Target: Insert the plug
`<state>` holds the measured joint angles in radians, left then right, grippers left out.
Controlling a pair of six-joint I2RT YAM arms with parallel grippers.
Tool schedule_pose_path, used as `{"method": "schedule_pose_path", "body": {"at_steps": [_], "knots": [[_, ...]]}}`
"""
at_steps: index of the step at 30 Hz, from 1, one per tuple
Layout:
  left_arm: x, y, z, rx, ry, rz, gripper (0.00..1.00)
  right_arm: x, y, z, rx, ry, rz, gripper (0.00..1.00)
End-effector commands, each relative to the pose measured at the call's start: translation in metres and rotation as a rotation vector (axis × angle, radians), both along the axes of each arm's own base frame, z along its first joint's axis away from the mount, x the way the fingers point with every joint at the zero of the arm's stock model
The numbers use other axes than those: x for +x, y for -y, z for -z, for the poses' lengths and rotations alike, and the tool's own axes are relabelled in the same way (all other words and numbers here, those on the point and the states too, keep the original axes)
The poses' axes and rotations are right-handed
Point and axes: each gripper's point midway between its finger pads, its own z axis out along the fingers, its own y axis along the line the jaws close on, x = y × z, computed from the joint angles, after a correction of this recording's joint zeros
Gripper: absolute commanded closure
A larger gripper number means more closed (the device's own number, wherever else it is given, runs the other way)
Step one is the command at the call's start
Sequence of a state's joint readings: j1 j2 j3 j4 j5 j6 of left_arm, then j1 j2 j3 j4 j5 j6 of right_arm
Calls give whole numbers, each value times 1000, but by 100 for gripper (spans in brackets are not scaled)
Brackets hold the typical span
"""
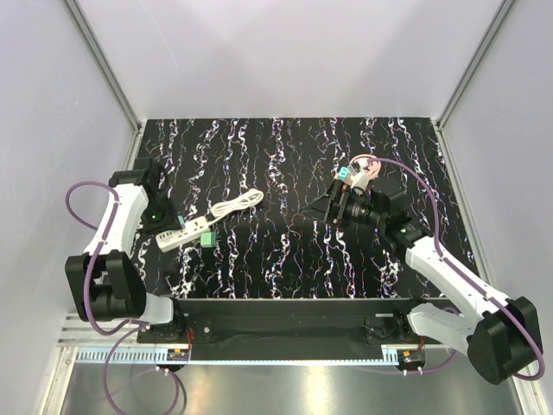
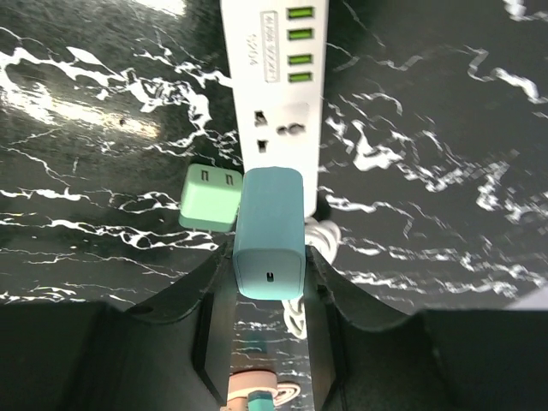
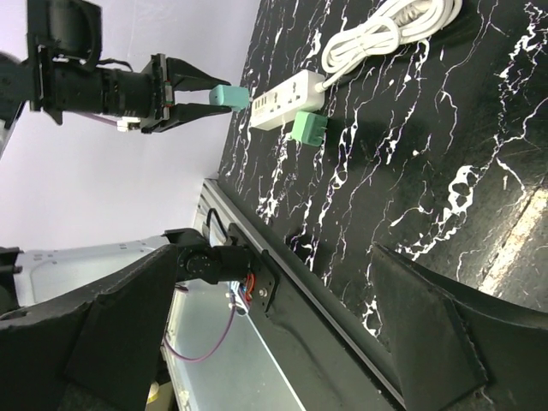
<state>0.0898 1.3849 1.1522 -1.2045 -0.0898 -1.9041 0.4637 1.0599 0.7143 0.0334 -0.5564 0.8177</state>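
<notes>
Left wrist cam: strip runs off the top edge, and the plug covers its near end, prongs hidden. From the top, the plug's just visible beside the left gripper. Right wrist cam clips the cord up top.

The light is bright and comes from above. The shiny black tabletop shows white glare in both wrist views. Up close, the left hand looks dark and blurry.
</notes>
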Motion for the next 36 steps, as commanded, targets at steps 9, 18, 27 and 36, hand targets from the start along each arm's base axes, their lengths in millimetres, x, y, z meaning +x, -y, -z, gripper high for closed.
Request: {"method": "schedule_pose_path", "body": {"at_steps": [9, 18, 27, 36], "knots": [[4, -1, 15, -48, 3, -15, 100, 6, 6, -26, -35, 113, 24, 0], [1, 3, 32, -82, -29, -13, 100, 4, 8, -24, -44, 120, 23, 0], [3, -1, 48, -88, -63, 0, 100, 2, 11, -26, -61, 131, 31, 0], [6, -5, 61, -87, -76, 10, 100, 2, 13, -28, -73, 139, 38, 0]]}}
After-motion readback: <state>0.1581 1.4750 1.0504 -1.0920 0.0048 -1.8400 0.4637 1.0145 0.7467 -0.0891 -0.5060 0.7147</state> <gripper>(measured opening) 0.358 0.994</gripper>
